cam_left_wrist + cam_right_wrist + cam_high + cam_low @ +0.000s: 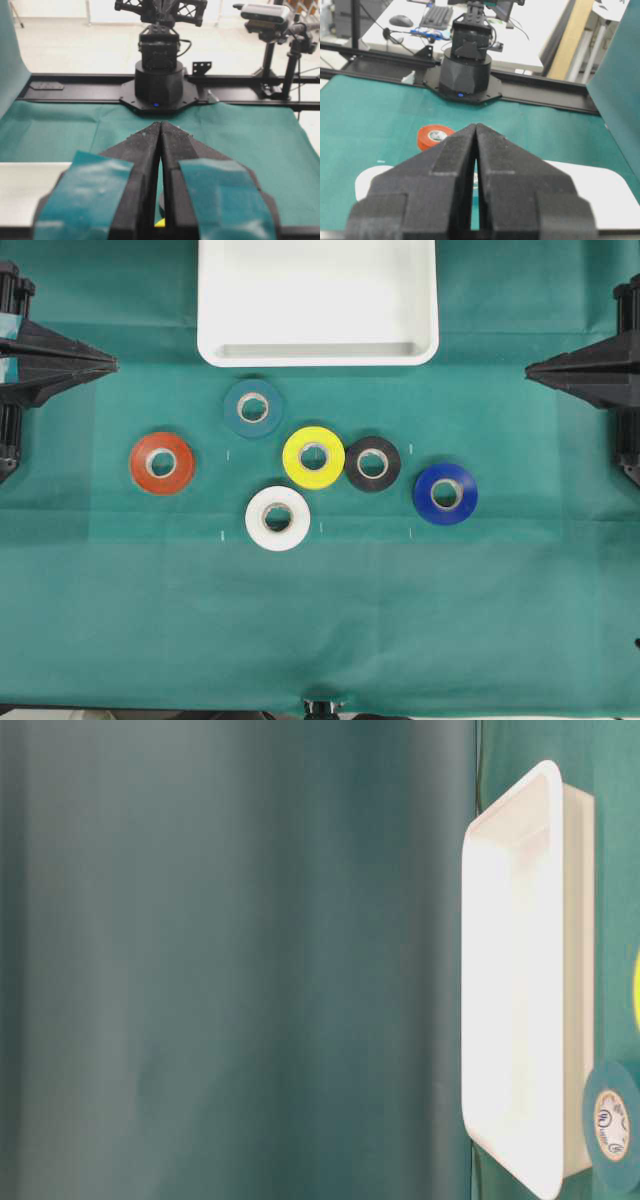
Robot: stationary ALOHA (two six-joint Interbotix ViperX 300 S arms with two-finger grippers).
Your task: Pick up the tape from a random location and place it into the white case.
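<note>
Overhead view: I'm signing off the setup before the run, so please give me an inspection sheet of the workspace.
Surface: green cloth covering the table, lightly creased.
Job's things: bright yellow ring of tape lying flat mid-table; large shallow white plastic case at the far edge, nothing in it.
Clutter: teal roll, orange roll, white roll, black roll, blue roll.
Grippers: left gripper and right gripper parked at the sides, jaws shut, holding nothing.
Cables: nothing seen on the cloth.
Surroundings: desk with a keyboard behind the rig.

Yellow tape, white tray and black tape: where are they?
Yellow tape [313,457]: overhead view, on its yellow ring face.
White tray [318,352]: overhead view, on its near rim.
Black tape [372,464]: overhead view, on its black ring face.
</note>
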